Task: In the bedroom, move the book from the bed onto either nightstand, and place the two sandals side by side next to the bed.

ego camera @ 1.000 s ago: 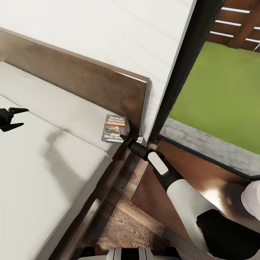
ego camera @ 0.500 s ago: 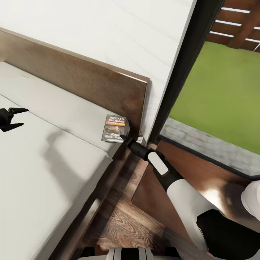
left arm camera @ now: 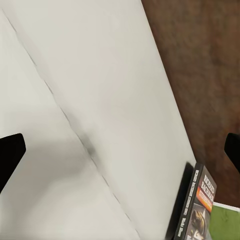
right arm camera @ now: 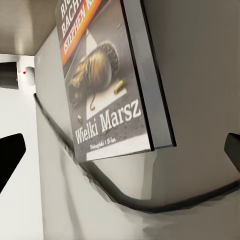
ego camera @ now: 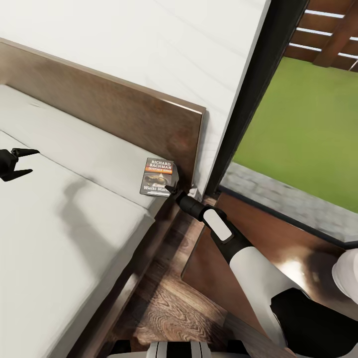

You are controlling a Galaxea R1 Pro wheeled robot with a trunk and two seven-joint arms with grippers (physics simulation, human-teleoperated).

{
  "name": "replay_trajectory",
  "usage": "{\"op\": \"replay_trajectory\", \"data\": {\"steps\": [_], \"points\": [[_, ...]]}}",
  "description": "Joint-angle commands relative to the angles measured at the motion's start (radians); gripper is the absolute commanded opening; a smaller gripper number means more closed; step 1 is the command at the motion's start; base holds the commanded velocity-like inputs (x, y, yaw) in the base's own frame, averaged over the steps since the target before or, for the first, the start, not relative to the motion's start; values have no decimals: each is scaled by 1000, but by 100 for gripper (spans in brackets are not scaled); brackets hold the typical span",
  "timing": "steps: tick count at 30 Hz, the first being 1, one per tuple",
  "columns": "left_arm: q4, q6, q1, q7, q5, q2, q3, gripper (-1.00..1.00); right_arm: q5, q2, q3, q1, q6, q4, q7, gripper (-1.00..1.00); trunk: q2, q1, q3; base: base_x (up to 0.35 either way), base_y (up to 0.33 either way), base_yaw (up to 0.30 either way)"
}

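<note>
Book: one book [ego camera: 158, 177] lies flat on the bed [ego camera: 74, 223], at the mattress corner by the headboard [ego camera: 124, 117].
Right gripper [ego camera: 171, 189]: at the book's near edge, jaws wide, seemingly not touching.
Left gripper [ego camera: 17, 161]: jaws wide, over the mattress, empty.
Nightstand [ego camera: 258, 238]: one, beside the bed.

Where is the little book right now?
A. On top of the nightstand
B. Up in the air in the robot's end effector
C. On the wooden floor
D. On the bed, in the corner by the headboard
D: the book lies flat on the bed's grey mattress beside the headboard, with the right end effector at its edge.
</note>
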Motion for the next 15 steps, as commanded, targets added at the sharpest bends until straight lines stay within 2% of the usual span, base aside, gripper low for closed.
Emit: {"op": "replay_trajectory", "data": {"steps": [1, 15], "points": [[0, 4, -1, -6, -8, 0, 5, 100, -5, 0, 0, -1, 3, 0, 1, 100, 0, 0, -1, 0, 0, 0], [0, 4, -1, -6, -9, 0, 5, 100, -5, 0, 0, -1, 2, 0, 1, 100, 0, 0, -1, 0, 0, 0]]}}
